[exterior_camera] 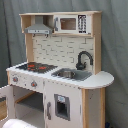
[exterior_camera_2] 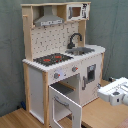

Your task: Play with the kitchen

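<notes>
Right now your gripper (exterior_camera_2: 116, 93) sits low at the second exterior view's right, well apart from the kitchen (exterior_camera_2: 60, 60), whose open oven door (exterior_camera_2: 64, 103) swings out toward the camera; whether the jaws are apart, you cannot tell.

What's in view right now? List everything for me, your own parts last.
kitchen: one, pale wood and white.
stovetop: one, black with red rings, counter.
sink: one, grey, beside the stovetop.
faucet: one, black, behind the sink.
hood: one, grey, above the stovetop.
microwave: one, white, top shelf.
oven door: one, white, swung open below the stovetop.
curtain: one, grey, backdrop.
floor: wooden.
arm: one, white, second exterior view's right edge.
</notes>
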`<action>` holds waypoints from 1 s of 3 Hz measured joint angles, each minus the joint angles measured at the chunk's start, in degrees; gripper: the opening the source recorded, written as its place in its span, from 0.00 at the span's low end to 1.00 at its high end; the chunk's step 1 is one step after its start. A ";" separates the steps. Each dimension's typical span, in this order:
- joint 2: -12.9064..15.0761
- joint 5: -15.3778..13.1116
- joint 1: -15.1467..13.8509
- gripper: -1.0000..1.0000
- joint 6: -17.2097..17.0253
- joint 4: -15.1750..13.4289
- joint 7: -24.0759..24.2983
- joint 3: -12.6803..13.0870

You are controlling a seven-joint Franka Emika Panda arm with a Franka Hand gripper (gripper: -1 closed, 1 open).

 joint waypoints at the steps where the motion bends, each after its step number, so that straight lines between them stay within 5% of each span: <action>1: -0.05 -1.97 -0.02 1.00 2.05 -0.30 5.70 2.09; 3: 0.40 -5.46 -0.41 1.00 5.34 -3.33 17.80 4.91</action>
